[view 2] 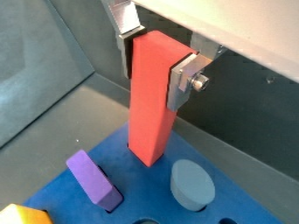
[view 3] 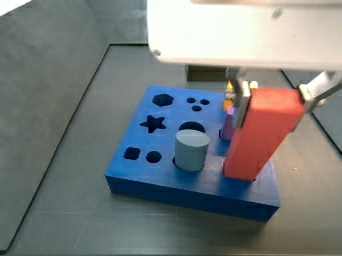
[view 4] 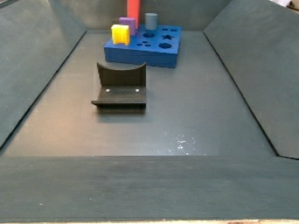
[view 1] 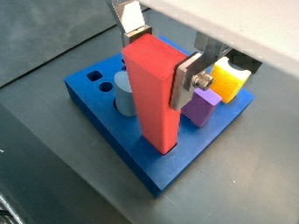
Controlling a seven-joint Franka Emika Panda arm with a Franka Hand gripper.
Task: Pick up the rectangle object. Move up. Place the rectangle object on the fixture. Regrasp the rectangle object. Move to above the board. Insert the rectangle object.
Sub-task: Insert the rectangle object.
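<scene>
Dark grey walled floor all round, so you've got loads of room; the fixture point(view 4: 121, 86) sits bare, well apart from the board point(view 4: 149, 45) at the far end. Over that blue board point(view 3: 160, 150), your gripper point(view 1: 160, 54) has its silver fingers point(view 2: 184, 74) clamped on the upper part of the rectangle object point(view 1: 156, 96), held upright with its lower end at the board's surface, probably so it drops straight into its hole. A grey cylinder point(view 3: 191, 151), purple block point(view 2: 93, 179) and yellow block point(view 1: 228, 80) are already seated nearby.

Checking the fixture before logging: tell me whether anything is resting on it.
No. In a side view the fixture stands bare, while the claw holds the rectangle object over the board.
</scene>
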